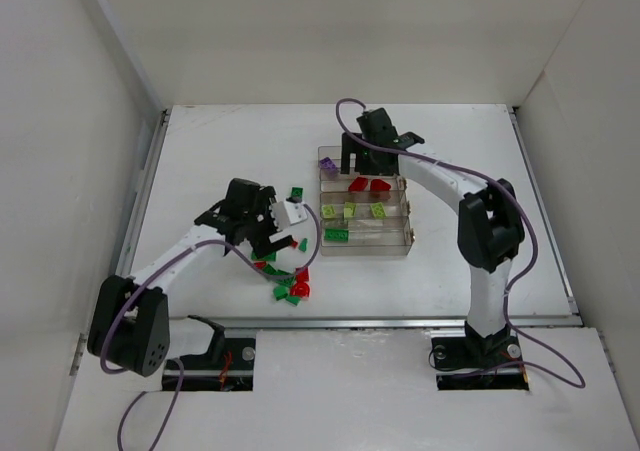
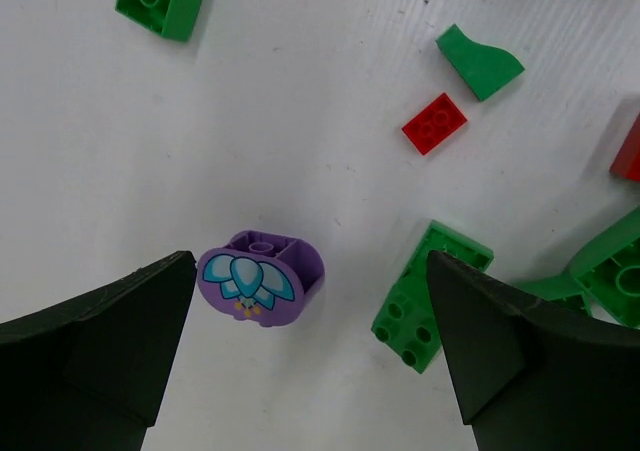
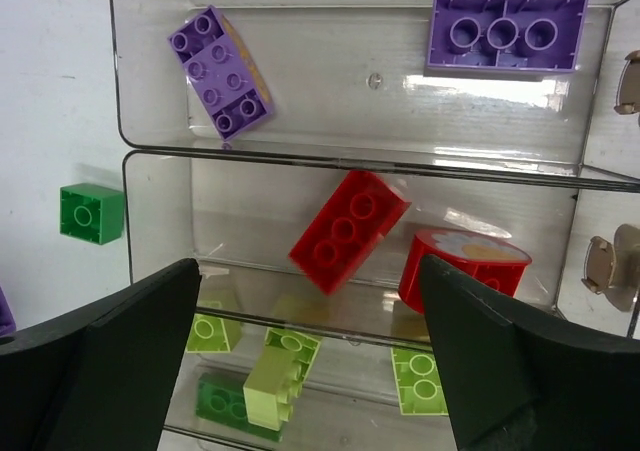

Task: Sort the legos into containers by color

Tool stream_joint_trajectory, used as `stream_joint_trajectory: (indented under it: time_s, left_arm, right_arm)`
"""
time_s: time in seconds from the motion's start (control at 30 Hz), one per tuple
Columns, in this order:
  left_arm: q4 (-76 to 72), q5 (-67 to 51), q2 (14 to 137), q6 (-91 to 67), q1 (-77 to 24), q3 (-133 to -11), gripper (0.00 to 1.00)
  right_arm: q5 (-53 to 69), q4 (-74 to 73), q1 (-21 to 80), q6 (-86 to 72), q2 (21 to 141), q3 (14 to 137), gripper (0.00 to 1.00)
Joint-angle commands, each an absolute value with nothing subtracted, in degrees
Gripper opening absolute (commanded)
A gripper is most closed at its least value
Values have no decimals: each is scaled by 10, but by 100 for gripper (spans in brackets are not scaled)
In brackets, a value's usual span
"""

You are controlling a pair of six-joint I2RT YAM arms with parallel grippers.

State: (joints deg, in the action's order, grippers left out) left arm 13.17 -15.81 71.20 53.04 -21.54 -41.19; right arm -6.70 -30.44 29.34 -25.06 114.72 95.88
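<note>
The left claw [image 2: 311, 271] stands released over the table [image 2: 300, 121]; the purple brick [image 2: 260, 279] lies between its fingers, off-centre toward one; the right claw [image 3: 310, 263], also released, hangs over the tray [image 3: 350, 156].

The left arm [image 1: 175, 256] and right arm [image 1: 445, 181] are slim white shells joined by bulky matte-black housings, on black base plates [image 1: 478, 356] at the white table's [image 1: 230, 141] near edge. Purple cables [image 1: 338, 114] trail along both. The left gripper [image 2: 310, 266] and right gripper [image 3: 310, 266] have broad black wedge-shaped fingers.
</note>
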Motion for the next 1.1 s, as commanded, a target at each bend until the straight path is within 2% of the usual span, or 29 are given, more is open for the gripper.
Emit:
stream_joint_trajectory:
  time_s: [0.0,0.13,0.3,0.37,0.6,0.87,1.07]
  left_arm:
    - [150,-162,740,462,-201,-472,99]
    - [213,-188,791,439,-168,-540,99]
    - [352,-243,858,563,-129,-618,98]
    - [361,-230,876,550,-121,-634,98]
    - [325,-89,913,262,-116,-686,99]
    - [301,-35,954,44,-116,-698,99]
    - [301,-28,975,-39,-116,-670,99]
  right_arm:
    - [-77,-279,295,-237,1102,963,95]
    - [-72,-265,306,-199,1080,951,95]
    - [-60,-265,311,-166,1067,951,95]
    - [-55,-265,311,-166,1067,951,95]
    - [-41,-251,311,-178,1050,930,95]
    - [-28,-251,311,-190,1050,924,95]
    - [-39,-257,311,-190,1033,913,95]
